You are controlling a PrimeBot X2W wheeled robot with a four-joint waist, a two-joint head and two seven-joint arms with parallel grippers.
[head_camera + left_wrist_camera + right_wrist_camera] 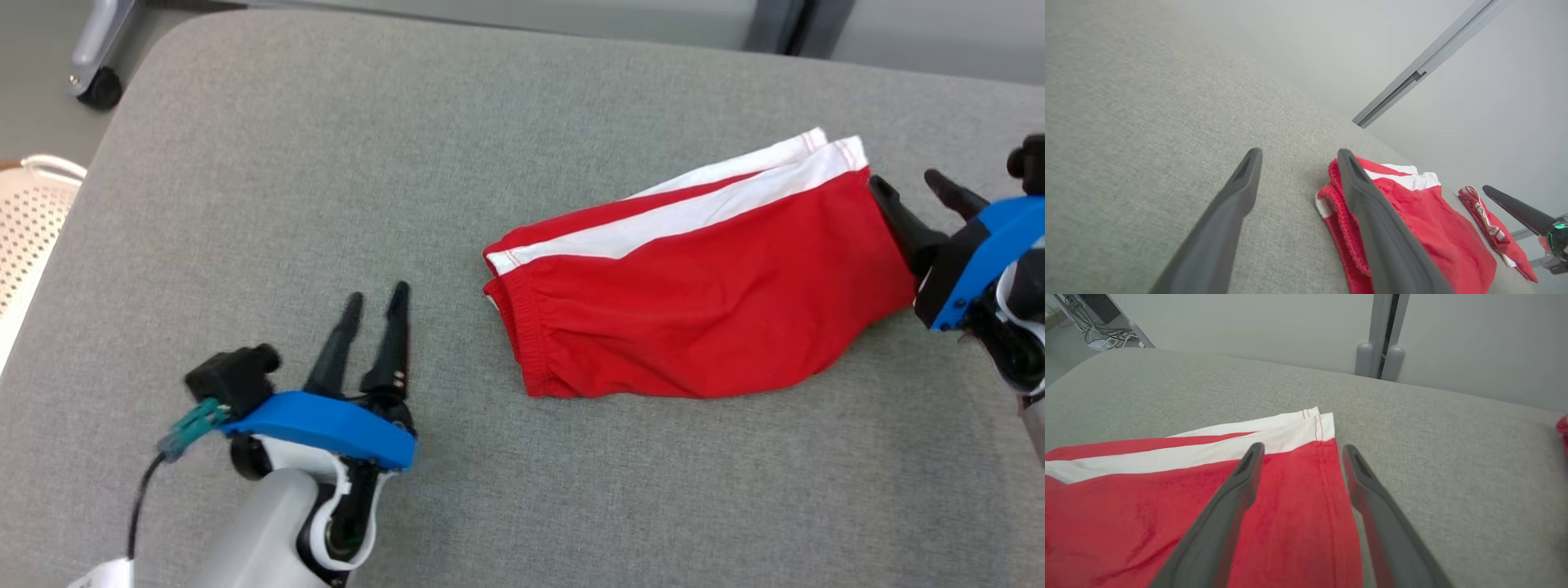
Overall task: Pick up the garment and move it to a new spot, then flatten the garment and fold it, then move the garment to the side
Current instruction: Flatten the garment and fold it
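Nearest, low on the left: left gripper, fingers parted, nothing between them, hovering over the bare grey cushion. Stands apart from the cloth, off to its left. Seen along its own fingers, bare cushion in the gap and the waistband just to the right of it.

Next, mid-cushion and right of centre: garment, red shorts with a white stripe, lying folded and fairly flat. Long axis slanting from the gathered waistband at the near left to the leg hems at the far right. Looks already folded, so probably only the move to the side left to do.

Further out, at the hem end: right gripper, spread wide, gripping nothing. One finger over the red cloth, the other at the hem's edge over the cushion; whether touching, cannot tell. Clearly the nearer of the two to the garment.

So, for the coming move: hem end as good as covered by the right, waistband end lying to the right of the left gripper and slightly ahead. Likely calls for a sideways reach by the left before any two-ended lift.

Beyond, past the right gripper: a second piece of red cloth near the cushion's edge.
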